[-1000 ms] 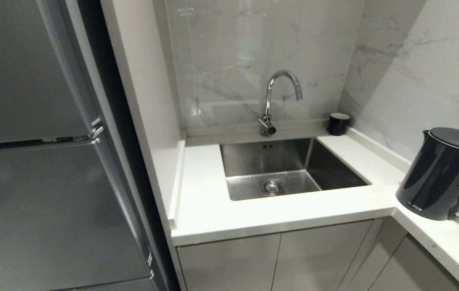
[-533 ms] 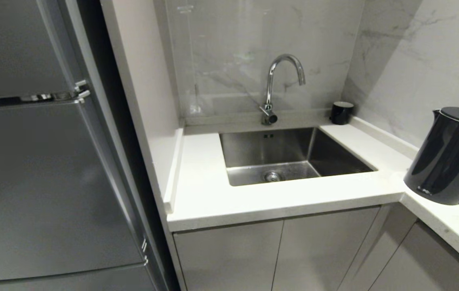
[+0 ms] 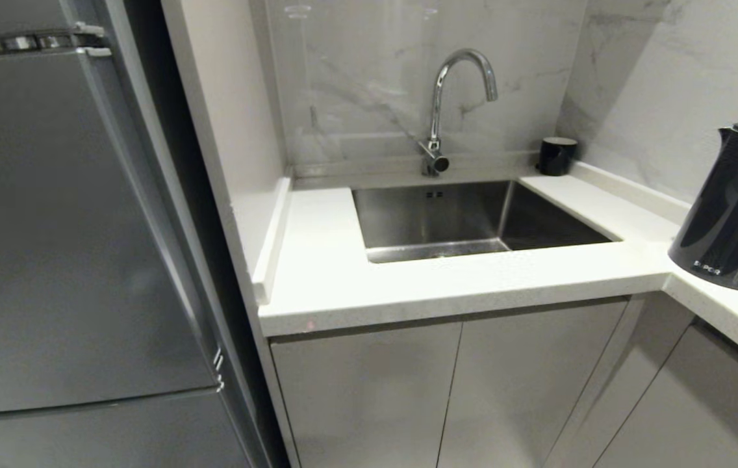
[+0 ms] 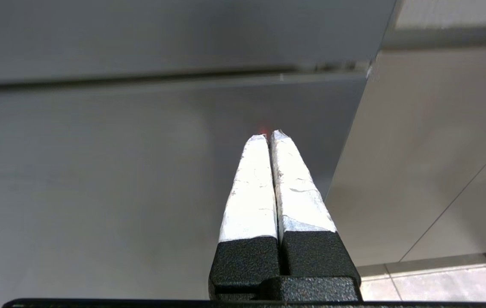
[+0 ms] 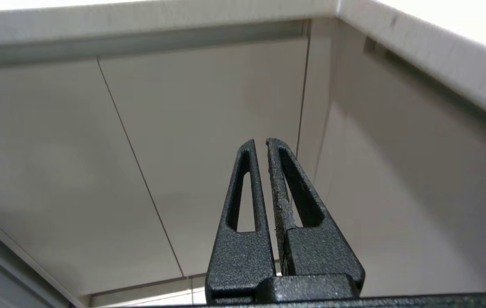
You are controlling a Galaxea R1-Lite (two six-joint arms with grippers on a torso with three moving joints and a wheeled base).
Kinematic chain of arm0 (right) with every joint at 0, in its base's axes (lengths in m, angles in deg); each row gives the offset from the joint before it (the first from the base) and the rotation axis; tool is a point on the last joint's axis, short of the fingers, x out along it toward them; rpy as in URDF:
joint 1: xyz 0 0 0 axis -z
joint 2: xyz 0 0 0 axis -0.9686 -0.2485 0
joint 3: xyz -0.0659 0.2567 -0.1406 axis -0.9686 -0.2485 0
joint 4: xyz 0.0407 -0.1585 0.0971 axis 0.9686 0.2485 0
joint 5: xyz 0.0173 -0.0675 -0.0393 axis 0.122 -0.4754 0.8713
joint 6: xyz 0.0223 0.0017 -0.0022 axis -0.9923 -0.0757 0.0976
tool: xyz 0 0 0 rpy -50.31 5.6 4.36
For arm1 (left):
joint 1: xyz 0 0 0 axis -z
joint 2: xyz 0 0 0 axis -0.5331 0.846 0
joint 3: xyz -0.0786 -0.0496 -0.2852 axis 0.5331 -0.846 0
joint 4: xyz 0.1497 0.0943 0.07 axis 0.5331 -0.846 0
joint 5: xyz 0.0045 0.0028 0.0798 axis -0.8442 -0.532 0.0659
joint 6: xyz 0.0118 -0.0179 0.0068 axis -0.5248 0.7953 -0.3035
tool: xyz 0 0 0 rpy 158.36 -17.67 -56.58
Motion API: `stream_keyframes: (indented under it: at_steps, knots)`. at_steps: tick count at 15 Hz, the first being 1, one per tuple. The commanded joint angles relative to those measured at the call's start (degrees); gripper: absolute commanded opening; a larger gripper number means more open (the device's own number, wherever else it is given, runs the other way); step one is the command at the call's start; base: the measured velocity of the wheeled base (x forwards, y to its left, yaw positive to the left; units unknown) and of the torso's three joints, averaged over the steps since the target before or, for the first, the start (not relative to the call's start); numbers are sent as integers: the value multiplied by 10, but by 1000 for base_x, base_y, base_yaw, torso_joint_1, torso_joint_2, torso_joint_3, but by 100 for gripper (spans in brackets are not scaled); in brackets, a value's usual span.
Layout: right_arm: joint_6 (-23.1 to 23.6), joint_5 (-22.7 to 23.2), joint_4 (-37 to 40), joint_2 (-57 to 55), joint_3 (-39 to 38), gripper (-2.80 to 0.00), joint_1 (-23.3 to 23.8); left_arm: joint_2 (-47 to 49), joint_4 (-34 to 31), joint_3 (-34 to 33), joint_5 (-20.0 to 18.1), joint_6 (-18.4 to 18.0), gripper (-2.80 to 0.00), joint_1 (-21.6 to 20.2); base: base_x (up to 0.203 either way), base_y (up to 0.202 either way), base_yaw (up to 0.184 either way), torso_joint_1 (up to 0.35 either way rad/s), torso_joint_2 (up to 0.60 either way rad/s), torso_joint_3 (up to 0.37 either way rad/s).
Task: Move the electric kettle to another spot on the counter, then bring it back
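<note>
The glossy black electric kettle (image 3: 736,211) stands upright on the white counter (image 3: 473,279) at the far right of the head view, cut off by the frame edge. Neither arm shows in that view. My left gripper (image 4: 268,134), with white-wrapped fingers, is shut and empty, low down and facing the grey fridge door (image 4: 140,171). My right gripper (image 5: 261,143), all black, is shut and empty below the counter's front edge (image 5: 431,55), pointing at the cabinet doors (image 5: 208,149).
A steel sink (image 3: 466,218) with a chrome tap (image 3: 450,97) is set in the counter. A small black cup (image 3: 556,156) stands at the back corner. A tall grey fridge (image 3: 63,227) fills the left. Grey cabinet doors (image 3: 447,390) run beneath the worktop.
The head camera has sunk lower: the counter, sink, tap and kettle all sit higher in the picture and are seen at a flatter angle. Nothing on the counter has moved.
</note>
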Motion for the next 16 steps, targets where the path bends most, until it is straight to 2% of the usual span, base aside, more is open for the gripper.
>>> stream_keyframes:
  at_steps: [1,6,16]
  knots:
    - [0,0,0,0,0,-280,0,1,0,0,0,0,-280,0,0,0,0,-79,471,396]
    - [0,0,0,0,0,-280,0,1,0,0,-1,-3,-280,1,0,0,0,-26,431,389]
    - [14,2,2,0,0,-280,0,1,0,0,-1,-3,-280,1,0,0,0,-5,49,47]
